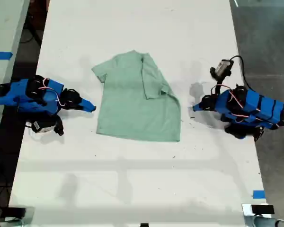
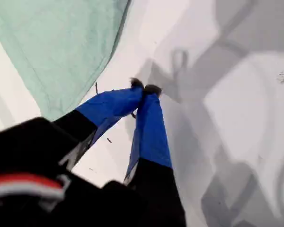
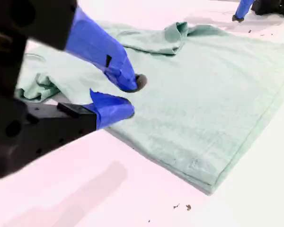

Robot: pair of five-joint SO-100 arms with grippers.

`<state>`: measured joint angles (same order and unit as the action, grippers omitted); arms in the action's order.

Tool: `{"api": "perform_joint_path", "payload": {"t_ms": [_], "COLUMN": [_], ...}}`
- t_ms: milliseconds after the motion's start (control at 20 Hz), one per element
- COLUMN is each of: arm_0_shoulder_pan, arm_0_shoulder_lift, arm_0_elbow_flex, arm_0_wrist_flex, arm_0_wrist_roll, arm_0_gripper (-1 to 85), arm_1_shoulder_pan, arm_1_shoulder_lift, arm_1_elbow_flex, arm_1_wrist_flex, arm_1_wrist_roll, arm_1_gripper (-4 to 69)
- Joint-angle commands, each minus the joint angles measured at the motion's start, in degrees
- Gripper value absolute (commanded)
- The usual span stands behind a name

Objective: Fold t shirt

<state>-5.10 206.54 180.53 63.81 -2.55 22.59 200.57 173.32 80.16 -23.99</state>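
**State, t shirt:** The t shirt (image 1: pixel 137 104) lies flat at mid white table (image 1: pixel 132 189). One sleeve is folded inward on the side toward the exterior view's right. The hem is toward that view's bottom.

**State, grippers:**
- My first gripper (image 2: pixel 144 89) is at the exterior view's right (image 1: pixel 196 108). Jaws are pressed together w/ nothing between. It is near the shirt edge but apart from it.
- My second gripper (image 3: pixel 132 97) is at the exterior view's left (image 1: pixel 91 108). Jaws are spread slightly at the shirt's near edge, no cloth pinched.
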Motion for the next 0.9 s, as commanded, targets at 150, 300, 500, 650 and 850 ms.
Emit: {"api": "perform_joint_path", "payload": {"t_ms": [150,300,500,650,850], "arm_0_shoulder_pan": [-14.06,-12.57,-17.58,-30.50,-51.59], "arm_0_shoulder_lift": [0.09,0.09,-23.73,-53.35,-78.93], "arm_0_elbow_flex": [3.78,1.32,-26.72,-55.99,-70.40], "arm_0_wrist_flex": [-7.82,-6.24,7.82,19.51,20.57], "arm_0_wrist_roll": [0.79,-0.62,0.00,17.40,38.14], "arm_0_gripper": [0.1,0.1,0.1,3.8,13.4], "arm_1_shoulder_pan": [0.26,0.18,0.62,0.35,0.26], "arm_1_shoulder_lift": [0.53,0.53,0.53,0.53,0.53], "arm_1_elbow_flex": [0.44,0.44,0.44,0.44,0.44], "arm_1_wrist_flex": [2.11,2.11,2.02,2.02,2.02], "arm_1_wrist_roll": [3.52,3.60,3.43,3.43,3.34], "arm_1_gripper": [-1.4,-1.4,-1.3,-1.3,-1.4]}}
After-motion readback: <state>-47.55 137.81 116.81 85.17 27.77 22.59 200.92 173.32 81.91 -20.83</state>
